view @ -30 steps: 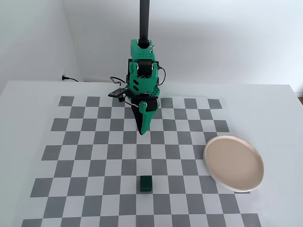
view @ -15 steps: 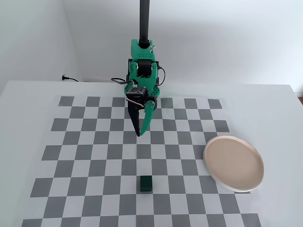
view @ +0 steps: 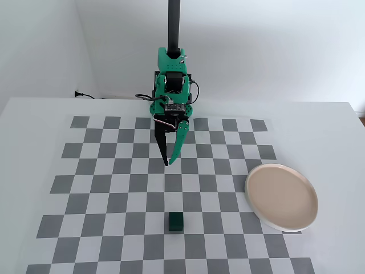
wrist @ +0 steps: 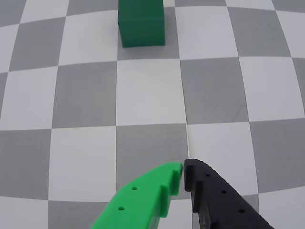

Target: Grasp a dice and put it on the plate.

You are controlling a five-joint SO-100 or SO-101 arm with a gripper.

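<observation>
Up close, the wrist view is showing one dice (wrist: 141, 23) sitting at twelve o'clock from the clenched, empty gripper (wrist: 184, 168). Only the fixed view is showing the single plate (view: 281, 197), lying at three o'clock of the dice (view: 175, 222).

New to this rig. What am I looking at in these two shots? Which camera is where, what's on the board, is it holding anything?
It is a small green robot arm with a two-finger gripper, standing at the far edge of a white table covered by a checkered mat.

The fixed view looks down at the whole scene from the front. The wrist view comes from a camera riding on the arm, so the gripper pokes in from the bottom: one green finger, one black.

On the mat sits a small dark green dice, ahead of the gripper. A round beige plate lies to the right in the fixed view.

The fingertips are together, holding nothing.
</observation>
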